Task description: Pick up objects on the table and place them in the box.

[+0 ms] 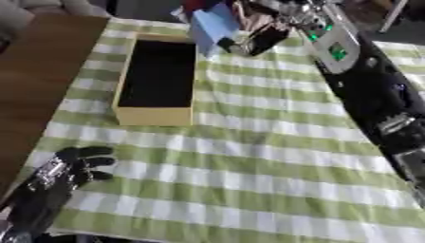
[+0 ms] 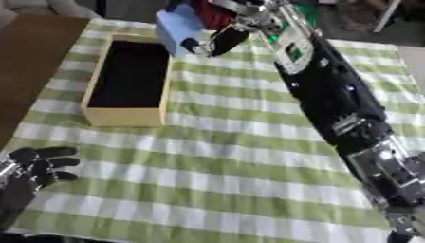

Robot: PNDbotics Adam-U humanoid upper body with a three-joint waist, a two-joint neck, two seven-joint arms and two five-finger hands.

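Note:
A light blue box-shaped object [image 1: 212, 26] hangs tilted at the far right corner of the box [image 1: 154, 115], held in my right hand [image 1: 259, 42], whose fingers are curled round its right edge. The box is a long tan one with a dark inside, lying on the green and white checked cloth [image 1: 249, 156]. My right arm [image 1: 365, 90] reaches across from the right side. My left hand [image 1: 76, 167] rests open on the cloth near the lower left, fingers relaxed, holding nothing.
A brown wooden tabletop [image 1: 37, 85] shows bare to the left of the cloth. Something red [image 2: 217, 14] lies just beyond the blue object at the far edge.

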